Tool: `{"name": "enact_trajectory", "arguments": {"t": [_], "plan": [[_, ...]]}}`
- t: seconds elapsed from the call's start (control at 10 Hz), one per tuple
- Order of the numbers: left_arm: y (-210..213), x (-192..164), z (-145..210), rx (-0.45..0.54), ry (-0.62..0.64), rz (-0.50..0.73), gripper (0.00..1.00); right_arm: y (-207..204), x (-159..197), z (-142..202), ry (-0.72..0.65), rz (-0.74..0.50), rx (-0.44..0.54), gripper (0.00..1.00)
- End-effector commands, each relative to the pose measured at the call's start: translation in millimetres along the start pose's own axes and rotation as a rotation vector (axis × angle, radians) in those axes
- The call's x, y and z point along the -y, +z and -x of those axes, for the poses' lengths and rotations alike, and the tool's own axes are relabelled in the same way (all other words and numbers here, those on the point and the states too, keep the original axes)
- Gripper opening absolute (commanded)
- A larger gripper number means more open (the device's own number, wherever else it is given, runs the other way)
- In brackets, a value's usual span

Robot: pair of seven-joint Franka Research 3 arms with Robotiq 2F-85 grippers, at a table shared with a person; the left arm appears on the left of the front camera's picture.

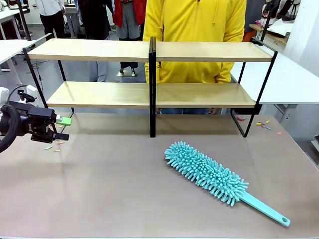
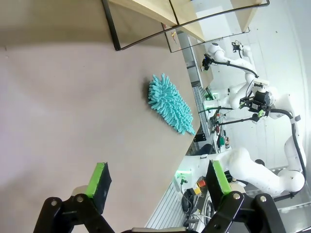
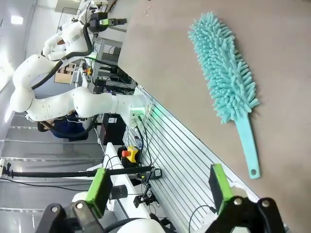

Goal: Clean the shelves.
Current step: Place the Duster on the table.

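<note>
**Both grippers empty, duster lying apart from them**

While my left gripper (image 1: 61, 128) hangs at the left edge of the tabletop (image 1: 114, 184), its fingers stand wide apart with nothing between the green pads (image 2: 99, 178). Ahead of it and off to one side, well clear of the fingertips, lies the teal duster (image 1: 207, 173), its fluffy head pointing toward the shelves (image 1: 149, 94) and its flat handle (image 1: 264, 207) trailing toward my side of the tabletop. In my left wrist view the duster's head (image 2: 168, 104) sits far beyond the open fingers, with the black frame of the shelves farther still at the top.

My right gripper (image 3: 158, 187) is also spread wide and holds nothing (its pads frame only the space off the tabletop's edge). Beyond its fingers, up and to one side, the duster (image 3: 226, 73) rests flat on the tabletop, handle end nearest to me, not touching either finger.

The shelves stand across the far part of the tabletop, well apart from both grippers: four light-wood boards in a thin black frame with a black upright in the middle. A person in a yellow hoodie (image 1: 194, 30) stands just behind them. A few small coloured scraps (image 1: 54, 146) lie on the tabletop just below my left gripper.
</note>
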State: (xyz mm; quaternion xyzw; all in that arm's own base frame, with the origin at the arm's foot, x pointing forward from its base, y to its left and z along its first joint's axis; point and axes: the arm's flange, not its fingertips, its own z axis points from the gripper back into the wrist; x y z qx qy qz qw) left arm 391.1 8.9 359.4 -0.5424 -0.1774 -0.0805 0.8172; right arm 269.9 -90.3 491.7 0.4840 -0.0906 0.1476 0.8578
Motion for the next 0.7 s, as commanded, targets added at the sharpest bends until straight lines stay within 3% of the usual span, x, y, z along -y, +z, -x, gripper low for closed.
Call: {"name": "enact_trajectory", "arguments": {"t": [0.0, 0.6], "plan": [[-2.7, 1.1, 3.6, 0.025, -0.012, 0.022, 1.00, 5.3, 0.1, -1.2, 0.018, 0.008, 0.009, 1.00], [-2.7, 1.1, 3.6, 0.025, -0.012, 0.022, 1.00, 5.3, 0.1, -1.2, 0.018, 0.008, 0.009, 1.00]]}}
